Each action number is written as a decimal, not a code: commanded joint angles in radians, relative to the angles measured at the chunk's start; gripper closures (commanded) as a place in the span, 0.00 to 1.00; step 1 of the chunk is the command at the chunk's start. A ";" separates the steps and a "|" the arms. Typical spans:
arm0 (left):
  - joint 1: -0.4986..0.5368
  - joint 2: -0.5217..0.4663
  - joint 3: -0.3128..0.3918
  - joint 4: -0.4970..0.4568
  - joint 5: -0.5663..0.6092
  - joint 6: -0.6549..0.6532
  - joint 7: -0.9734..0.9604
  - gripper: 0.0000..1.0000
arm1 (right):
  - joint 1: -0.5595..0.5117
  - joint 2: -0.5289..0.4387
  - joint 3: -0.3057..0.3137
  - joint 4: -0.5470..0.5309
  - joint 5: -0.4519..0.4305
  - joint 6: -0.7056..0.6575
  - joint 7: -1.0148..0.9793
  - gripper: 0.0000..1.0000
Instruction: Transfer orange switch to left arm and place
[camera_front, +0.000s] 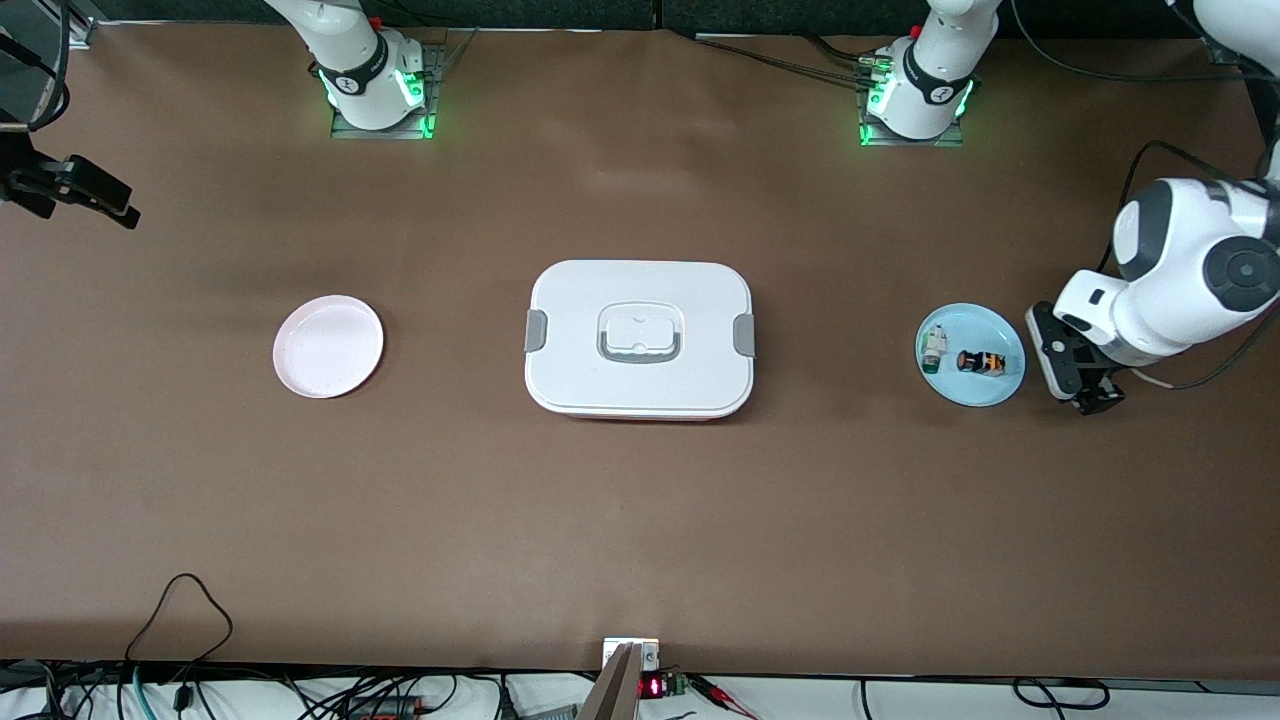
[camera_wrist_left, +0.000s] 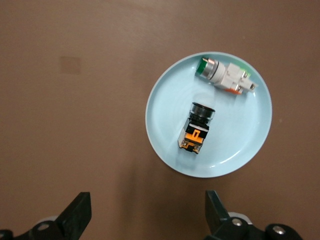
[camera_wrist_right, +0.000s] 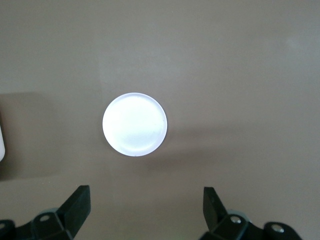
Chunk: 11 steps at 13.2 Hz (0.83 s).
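Claws are both standing apart and empty: left claw (camera_front: 1078, 385) hovering beside the blue plate (camera_front: 985, 395) carrying the orange switch (camera_front: 981, 362); right claw (camera_wrist_right: 145, 212) hovering over the desk (camera_front: 640, 520) near the white plate (camera_wrist_right: 134, 124). No writing is showing legibly.

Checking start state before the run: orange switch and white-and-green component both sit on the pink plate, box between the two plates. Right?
Not quite. The orange switch and the white-and-green component lie on the light blue plate toward the left arm's end, as the front view and left wrist view show. The pink plate holds nothing. The box does sit between the two plates.
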 joint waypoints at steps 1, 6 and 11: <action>0.011 -0.052 -0.035 0.052 -0.087 -0.133 -0.152 0.00 | -0.003 0.018 0.005 0.046 0.018 -0.027 -0.016 0.00; -0.002 -0.137 -0.040 0.251 -0.199 -0.427 -0.476 0.00 | 0.004 0.021 0.005 0.073 0.009 -0.081 -0.025 0.00; -0.002 -0.147 -0.073 0.434 -0.205 -0.650 -0.907 0.00 | 0.005 0.030 0.005 0.121 0.017 -0.152 -0.022 0.00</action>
